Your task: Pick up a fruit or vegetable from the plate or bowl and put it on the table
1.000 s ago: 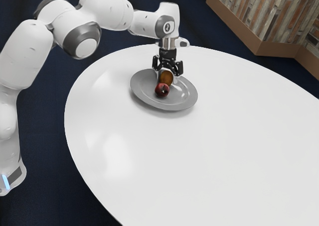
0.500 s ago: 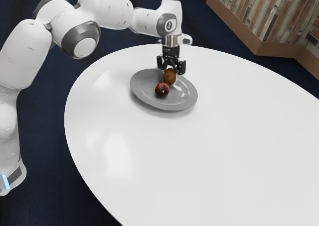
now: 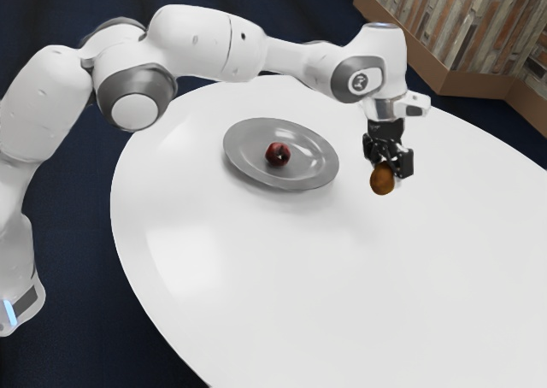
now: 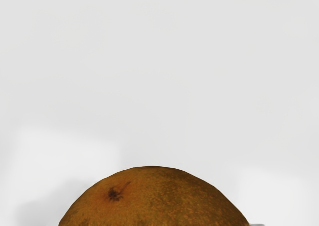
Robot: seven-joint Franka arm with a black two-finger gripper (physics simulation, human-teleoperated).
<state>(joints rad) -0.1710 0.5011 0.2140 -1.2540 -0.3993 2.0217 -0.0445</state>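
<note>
While the red apple (image 3: 278, 154) chills on the gray plate (image 3: 312, 170), my gripper (image 3: 388, 171) has the brownish-orange fruit (image 3: 381, 183) pinched in midair, well apart from that plate.

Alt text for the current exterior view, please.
A robot arm's black tool holds a brownish-orange fruit over a white, curved-edged table. Toward the exterior view's left, a red apple sits on a gray plate.

No legible text or numbers
</note>
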